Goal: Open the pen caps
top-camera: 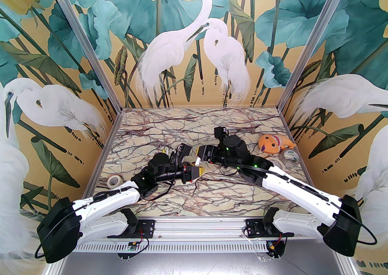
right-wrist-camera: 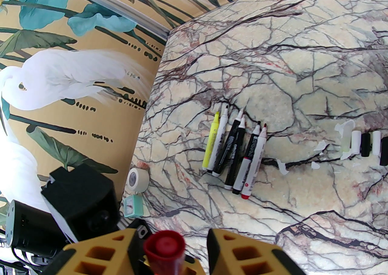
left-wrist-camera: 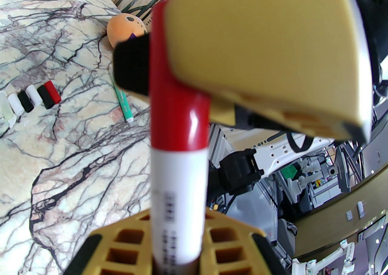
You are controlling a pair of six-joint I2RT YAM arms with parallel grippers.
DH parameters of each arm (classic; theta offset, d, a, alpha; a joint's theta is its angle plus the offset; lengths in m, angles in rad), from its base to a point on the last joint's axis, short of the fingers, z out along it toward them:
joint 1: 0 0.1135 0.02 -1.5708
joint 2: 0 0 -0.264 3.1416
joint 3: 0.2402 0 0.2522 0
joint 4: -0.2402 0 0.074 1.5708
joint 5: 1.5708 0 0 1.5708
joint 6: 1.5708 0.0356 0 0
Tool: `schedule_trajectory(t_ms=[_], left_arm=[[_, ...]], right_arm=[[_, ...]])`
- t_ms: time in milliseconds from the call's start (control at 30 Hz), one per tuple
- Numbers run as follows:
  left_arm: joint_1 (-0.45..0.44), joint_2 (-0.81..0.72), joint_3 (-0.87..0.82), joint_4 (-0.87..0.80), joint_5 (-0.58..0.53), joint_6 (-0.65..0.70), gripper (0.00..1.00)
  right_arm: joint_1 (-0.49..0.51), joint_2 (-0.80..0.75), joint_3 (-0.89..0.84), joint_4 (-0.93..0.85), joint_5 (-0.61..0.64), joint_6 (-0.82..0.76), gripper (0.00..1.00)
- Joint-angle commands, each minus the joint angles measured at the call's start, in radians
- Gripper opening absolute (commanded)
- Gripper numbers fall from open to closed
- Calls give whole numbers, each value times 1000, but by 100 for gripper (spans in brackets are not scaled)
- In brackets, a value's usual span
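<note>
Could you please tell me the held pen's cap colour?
Red cap, clearest in the left wrist view.

No legible text; blurred barcode and print on white marker barrel point(left-wrist-camera: 178, 195).

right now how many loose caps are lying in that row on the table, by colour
red cap: 1
black caps: 2
white caps: 2
pale translucent cap: 1
total: 6

Red pen cap point(left-wrist-camera: 178, 125) on its barrel point(left-wrist-camera: 178, 195)
</note>
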Motion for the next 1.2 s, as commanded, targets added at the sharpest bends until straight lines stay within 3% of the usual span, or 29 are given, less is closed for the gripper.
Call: schedule_trajectory(t_ms=[0,333,633,867,1167], left_arm=[[-1,-7,12,-20,31,26,12],[-16,11,27,-15,43,26,11],[-26,32,36,-12,39,27,11],[-27,34,42,-12,40,25,11],[-26,34,46,-19,38,22,10]], right_arm=[[3,17,27,0,-25,3,45],[4,51,27,51,-48,24,41],[4,56,33,49,-55,23,29],[4,62,38,39,-62,18,30],[4,58,39,29,-54,10,17]])
